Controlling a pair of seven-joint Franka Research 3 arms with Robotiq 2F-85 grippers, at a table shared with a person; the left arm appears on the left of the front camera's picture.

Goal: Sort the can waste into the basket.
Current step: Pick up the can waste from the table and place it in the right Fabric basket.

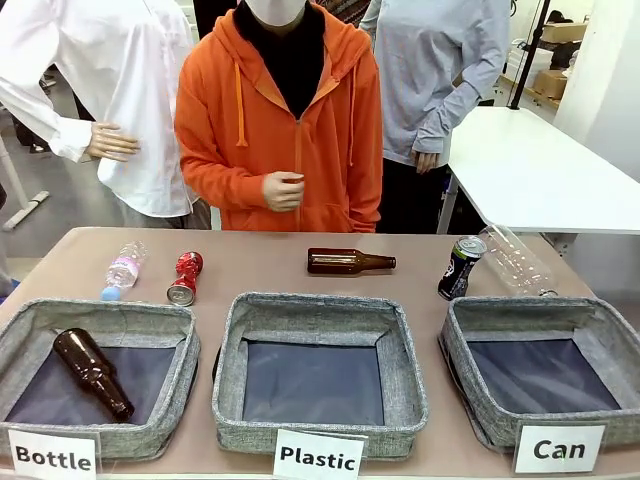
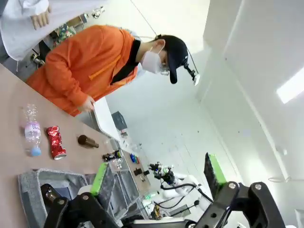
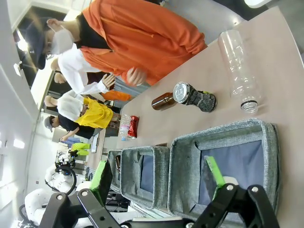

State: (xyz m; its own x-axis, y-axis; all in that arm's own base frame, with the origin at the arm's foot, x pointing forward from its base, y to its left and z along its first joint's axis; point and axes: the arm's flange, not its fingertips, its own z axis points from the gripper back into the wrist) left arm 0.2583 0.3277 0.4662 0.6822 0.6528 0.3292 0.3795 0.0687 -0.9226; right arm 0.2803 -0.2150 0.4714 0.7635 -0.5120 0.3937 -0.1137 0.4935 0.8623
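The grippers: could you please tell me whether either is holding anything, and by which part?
Nothing is held: the left gripper and the right gripper both stand open and empty.

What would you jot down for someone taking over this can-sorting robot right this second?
Left end effector: open, empty.
Right end effector: open, empty.
Red can: lying on the table, behind the Bottle basket.
Black-and-blue can: on the table, just behind the Can basket.
Done: nothing yet; the Can basket holds no can.
Left: pick up both cans and drop them into the Can basket.
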